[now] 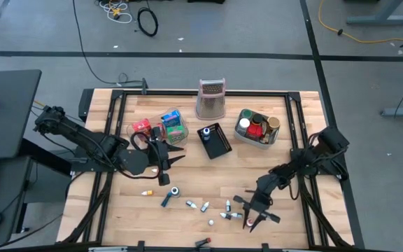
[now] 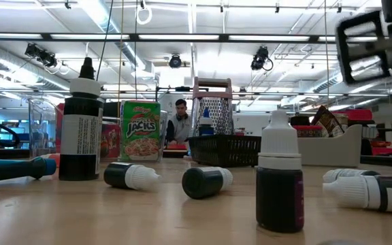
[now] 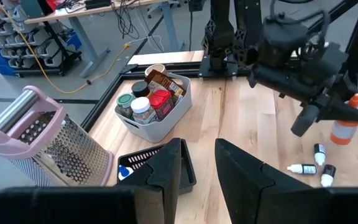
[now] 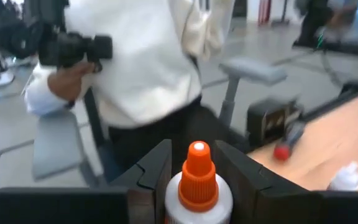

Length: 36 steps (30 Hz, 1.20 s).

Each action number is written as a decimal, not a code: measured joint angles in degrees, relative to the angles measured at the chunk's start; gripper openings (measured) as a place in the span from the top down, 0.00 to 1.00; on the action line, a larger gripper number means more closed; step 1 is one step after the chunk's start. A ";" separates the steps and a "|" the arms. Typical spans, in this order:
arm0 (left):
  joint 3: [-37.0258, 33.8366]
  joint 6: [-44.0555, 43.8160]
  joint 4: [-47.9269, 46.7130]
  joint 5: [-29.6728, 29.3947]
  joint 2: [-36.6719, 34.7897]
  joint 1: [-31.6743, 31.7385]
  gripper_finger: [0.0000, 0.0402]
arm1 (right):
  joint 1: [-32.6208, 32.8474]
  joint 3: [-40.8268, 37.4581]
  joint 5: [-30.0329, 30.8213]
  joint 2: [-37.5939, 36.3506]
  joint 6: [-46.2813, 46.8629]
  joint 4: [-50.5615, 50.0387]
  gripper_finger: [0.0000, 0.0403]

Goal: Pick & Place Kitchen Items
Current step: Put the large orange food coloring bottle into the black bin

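The right end effector (image 4: 191, 168) sits at about five o'clock on the counter (image 1: 187, 224), fingers closing around an orange-capped vial (image 4: 197, 177). Grip it squarely below the cap before lifting. The left end effector (image 3: 197, 168), empty and part-open, waits near nine o'clock

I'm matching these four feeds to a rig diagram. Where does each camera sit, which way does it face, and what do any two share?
High: overhead, straight down on the table; both arms, left tool, right tool.
Low: tabletop height, level across dropper vials toward the room; arm part at upper right.
Left wrist: past its own open fingers toward the grey bin.
Right wrist: own fingers flanking an orange-capped bottle; a person behind.
Shared: the grater shows in high, low and left wrist.
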 joint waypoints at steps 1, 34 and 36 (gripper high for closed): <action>0.00 0.03 0.00 0.00 0.00 0.00 0.73 | -0.35 0.00 0.00 -0.41 0.42 1.08 0.72; 0.00 0.26 0.11 0.25 0.00 0.00 0.73 | -30.16 0.19 66.47 -9.25 5.85 0.24 0.71; 0.00 0.26 0.09 0.27 0.00 0.00 0.73 | -31.21 1.20 65.06 -6.67 7.22 0.18 0.72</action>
